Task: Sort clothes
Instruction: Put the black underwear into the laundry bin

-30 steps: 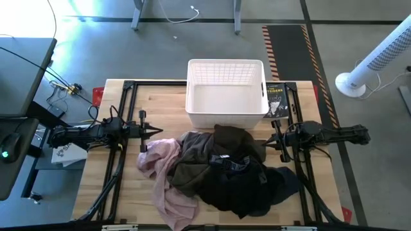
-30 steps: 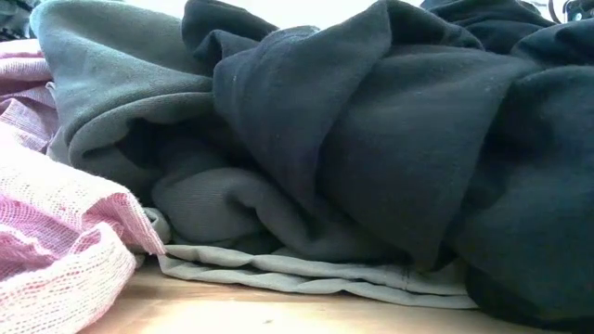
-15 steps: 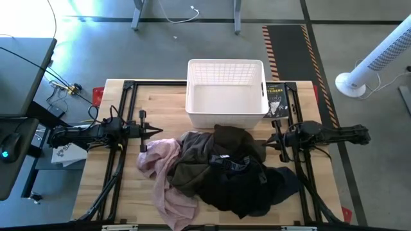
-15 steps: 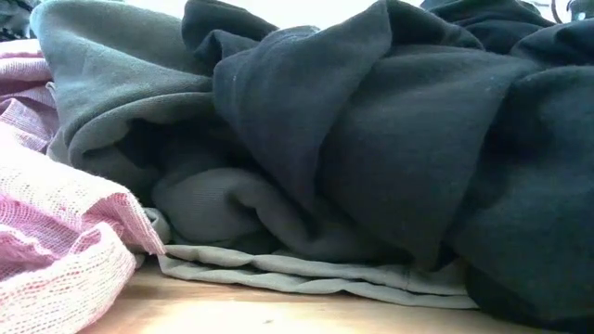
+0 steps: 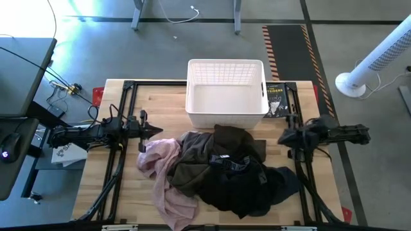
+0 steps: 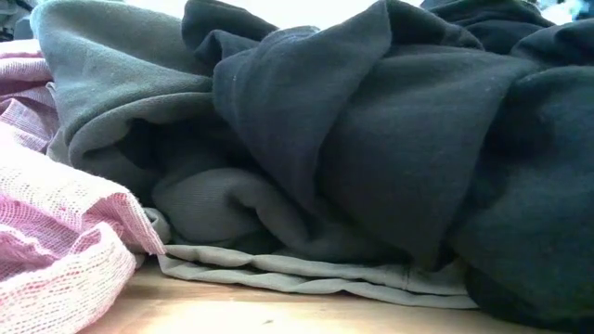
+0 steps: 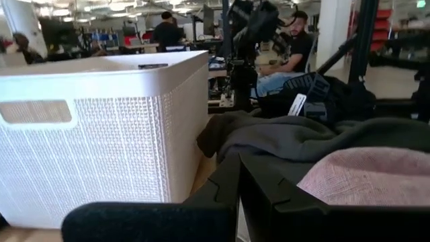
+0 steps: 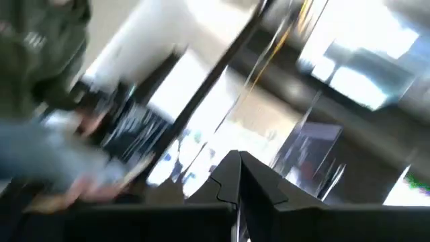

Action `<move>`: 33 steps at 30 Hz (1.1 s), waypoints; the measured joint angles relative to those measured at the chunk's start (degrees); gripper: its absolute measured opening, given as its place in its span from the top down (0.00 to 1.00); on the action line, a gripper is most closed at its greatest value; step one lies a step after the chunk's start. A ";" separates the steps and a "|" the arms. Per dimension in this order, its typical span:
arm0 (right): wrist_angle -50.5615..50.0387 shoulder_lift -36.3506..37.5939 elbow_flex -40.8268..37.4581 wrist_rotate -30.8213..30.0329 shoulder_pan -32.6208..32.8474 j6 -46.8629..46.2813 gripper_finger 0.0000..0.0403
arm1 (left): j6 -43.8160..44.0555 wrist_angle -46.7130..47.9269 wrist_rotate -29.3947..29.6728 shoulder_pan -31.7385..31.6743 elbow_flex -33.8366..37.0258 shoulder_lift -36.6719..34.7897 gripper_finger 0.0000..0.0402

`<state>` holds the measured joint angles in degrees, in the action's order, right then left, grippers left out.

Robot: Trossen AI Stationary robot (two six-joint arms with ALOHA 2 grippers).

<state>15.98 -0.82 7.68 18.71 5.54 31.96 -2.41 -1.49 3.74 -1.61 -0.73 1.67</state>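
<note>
The clothes lie in one heap on the wooden table's middle: a light pink garment (image 5: 164, 168) on the left, a dark olive-brown one (image 5: 212, 151) in the middle and a black one (image 5: 241, 183) at the near right. The low view shows the pink cloth (image 6: 56, 232), a grey-green fold (image 6: 213, 209) and dark cloth (image 6: 399, 139) resting on the tabletop. My left gripper (image 5: 151, 131) is shut, level, just left of the heap's pink edge (image 7: 363, 175). My right gripper (image 5: 284, 136) is shut, right of the heap and apart from it.
A white lattice-walled basket (image 5: 226, 109) stands at the table's far middle, right behind the heap; it also shows in the left wrist view (image 7: 101, 134). A dark book (image 5: 277, 101) lies to its right. People sit in the room beyond (image 7: 295, 40). Bare wood shows at the near left.
My right gripper has drawn back toward the table's right edge, away from the heap, and has tipped upward. The clothes have kept still, and my left gripper has turned in place.
</note>
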 joint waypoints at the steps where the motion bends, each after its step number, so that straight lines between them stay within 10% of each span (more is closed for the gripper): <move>1: 3.38 0.01 0.01 0.08 0.00 0.98 1.00 | 0.41 -0.06 0.12 0.01 0.00 -0.01 0.99; 13: 37.37 -3.53 0.14 8.38 0.26 -17.25 1.00 | 6.85 -4.05 8.23 0.00 -0.01 0.00 0.99; 33: 33.47 -42.03 32.55 1.24 0.25 -41.99 1.00 | 12.71 -8.70 8.91 -0.02 -0.01 0.00 0.99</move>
<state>49.45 -42.86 40.23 19.95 5.79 -10.03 10.30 -10.19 12.64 -1.63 -0.73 1.67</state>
